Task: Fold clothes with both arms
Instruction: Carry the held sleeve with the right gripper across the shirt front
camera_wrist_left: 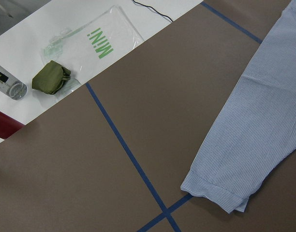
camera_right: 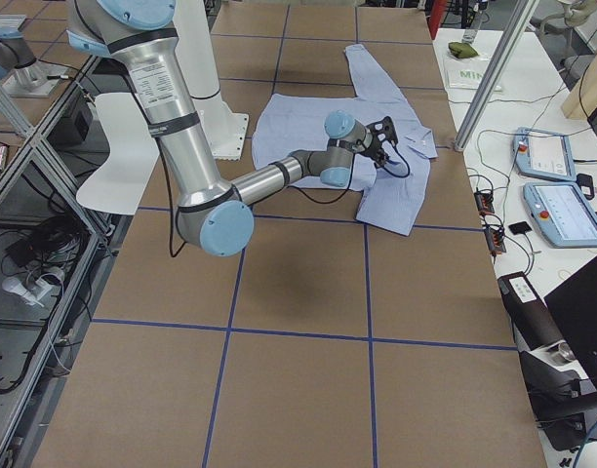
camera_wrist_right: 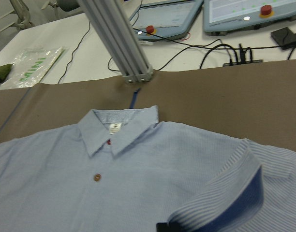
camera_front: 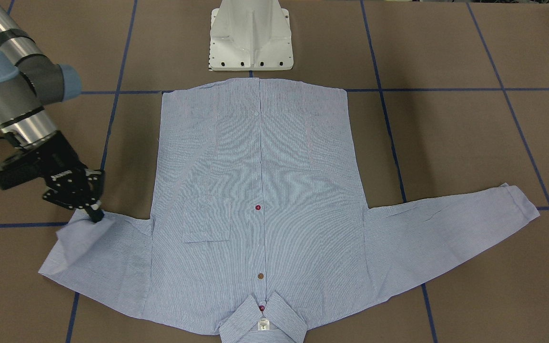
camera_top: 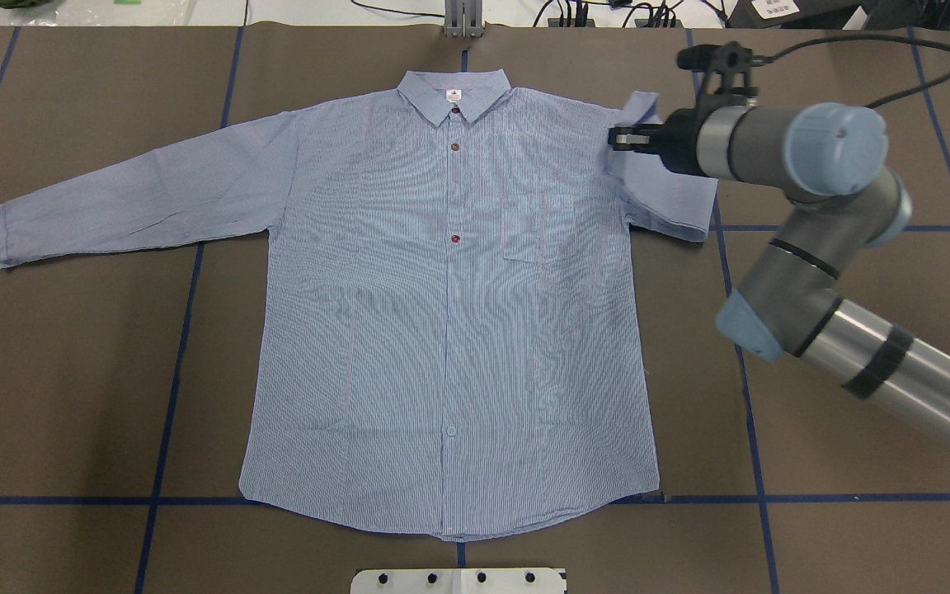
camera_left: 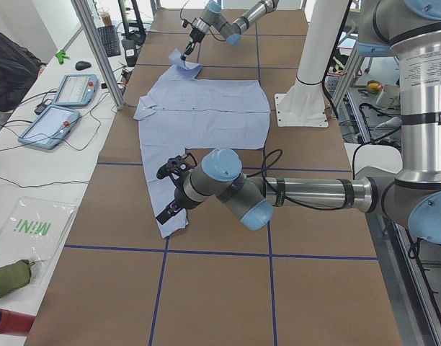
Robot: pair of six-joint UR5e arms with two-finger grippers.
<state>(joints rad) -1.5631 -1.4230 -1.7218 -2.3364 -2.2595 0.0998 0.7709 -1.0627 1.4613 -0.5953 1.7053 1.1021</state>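
- Closest to the front camera is the collar [camera_front: 263, 319], right at the bottom edge. The shirt [camera_top: 450, 330] lies flat on the brown worktop [camera_top: 71, 371], buttons up, hem toward the robot's base.
- The right hand [camera_front: 96, 215] is pinched closed on the cuff end of the right-side sleeve [camera_front: 98, 257]. It holds it a bit off the cloth, so that sleeve is doubled back on itself with the cuff near the shoulder.
- The left-side sleeve [camera_top: 137, 194] is stretched straight out, flat.
- The left hand [camera_left: 165, 213] only shows in the side view, hanging above that sleeve's cuff end. Can't tell if it's open or closed.
- Progress-wise I'd say barely started: one sleeve fold is half done. The other sleeve and the whole body aren't folded yet.
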